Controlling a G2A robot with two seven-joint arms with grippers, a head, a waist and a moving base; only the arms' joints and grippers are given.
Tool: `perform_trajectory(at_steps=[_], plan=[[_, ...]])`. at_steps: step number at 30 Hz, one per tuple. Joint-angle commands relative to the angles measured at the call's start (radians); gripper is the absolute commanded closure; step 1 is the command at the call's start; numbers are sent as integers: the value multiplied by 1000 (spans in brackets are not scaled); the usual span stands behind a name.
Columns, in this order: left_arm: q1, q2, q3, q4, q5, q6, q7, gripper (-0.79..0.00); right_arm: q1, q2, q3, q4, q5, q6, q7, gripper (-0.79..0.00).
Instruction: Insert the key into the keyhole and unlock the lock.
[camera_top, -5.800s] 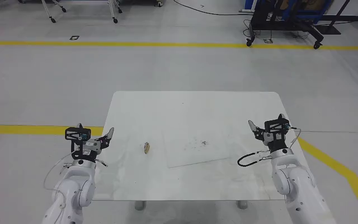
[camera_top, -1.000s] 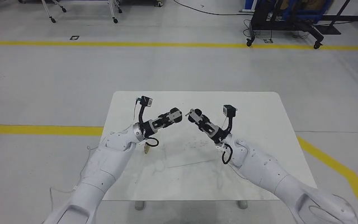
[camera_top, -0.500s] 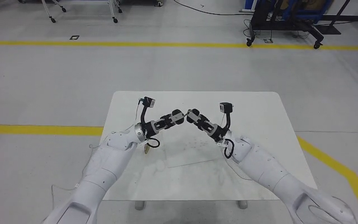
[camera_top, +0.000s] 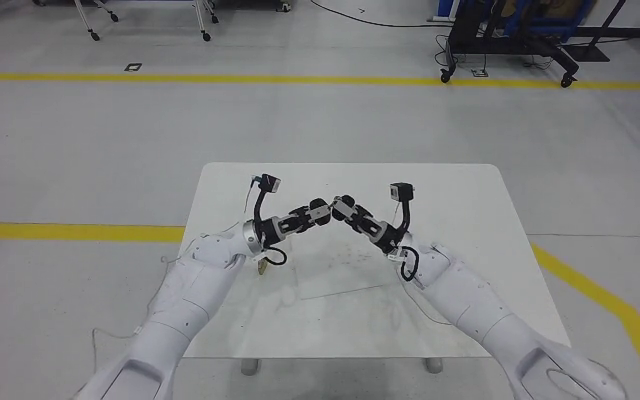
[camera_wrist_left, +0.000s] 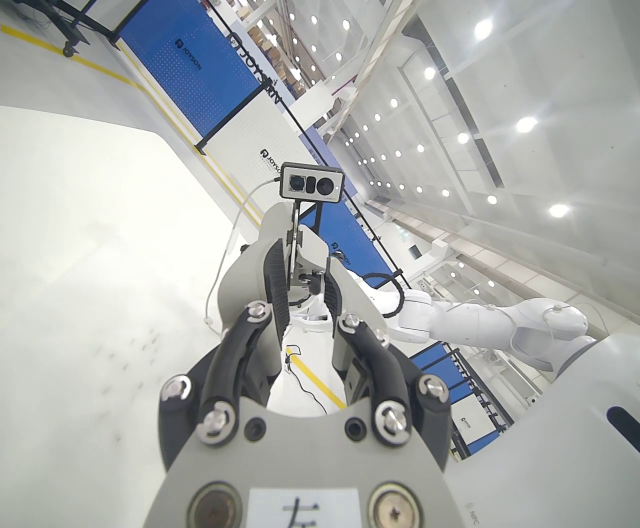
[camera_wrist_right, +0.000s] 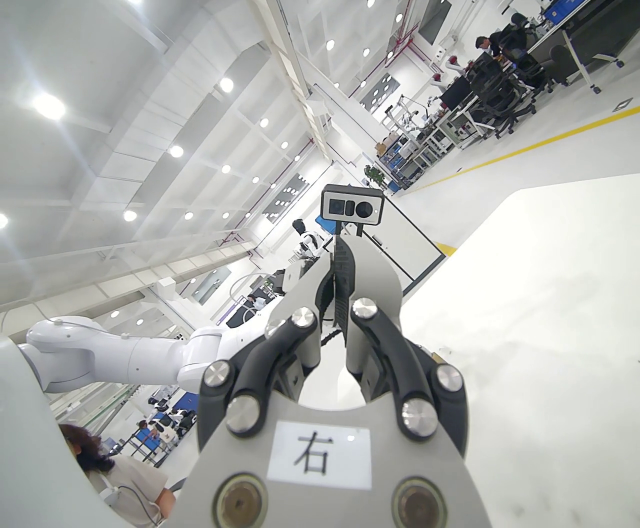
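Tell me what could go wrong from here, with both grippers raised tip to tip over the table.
1. The left gripper and the right gripper nearly touch in mid-air, so any further closing move may knock them together.
2. The small brass object lies on the table close under the left arm. Lowering that arm could sweep it aside.

The right end effector (camera_wrist_right: 340, 247), fingers (camera_wrist_right: 372, 285) pressed together, points over the white counter (camera_wrist_right: 550, 310) toward the left arm's camera (camera_wrist_right: 353, 208)
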Motion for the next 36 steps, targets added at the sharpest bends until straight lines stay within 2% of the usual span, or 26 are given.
perform_trajectory(at_steps=[1, 2, 11, 12, 13, 14, 28, 31, 33, 36], plan=[[1, 0, 1, -2, 5, 1, 7, -28, -3, -5, 11, 5, 8, 0, 24, 0], [2, 0, 1, -2, 6, 2, 11, 0, -5, -8, 17, 7, 13, 0, 38, 0], [2, -1, -2, -2, 38, 19, 54, 0, -22, -27, 89, 21, 34, 0, 139, 0], [2, -1, -1, -3, 42, 19, 58, 0, -25, -28, 97, 21, 32, 0, 148, -209], [3, -1, -1, -3, 46, 19, 61, 0, -28, -30, 105, 21, 31, 0, 155, -579], [3, -1, 0, -4, 49, 19, 62, 0, -30, -31, 114, 25, 29, 0, 164, -785], [10, 3, -18, -4, 32, 13, 69, 0, -30, -33, 124, 28, 34, 0, 155, -785], [11, 5, -19, -5, 36, 16, 64, 0, -12, -13, 161, 31, -130, 25, 178, -785], [11, 6, -18, -7, 36, 23, 53, 0, 2, 12, 209, 28, -311, 37, 193, -785], [10, 6, -6, -18, 41, 14, 7, 0, -34, 45, 264, -34, -395, 22, 242, -785]])
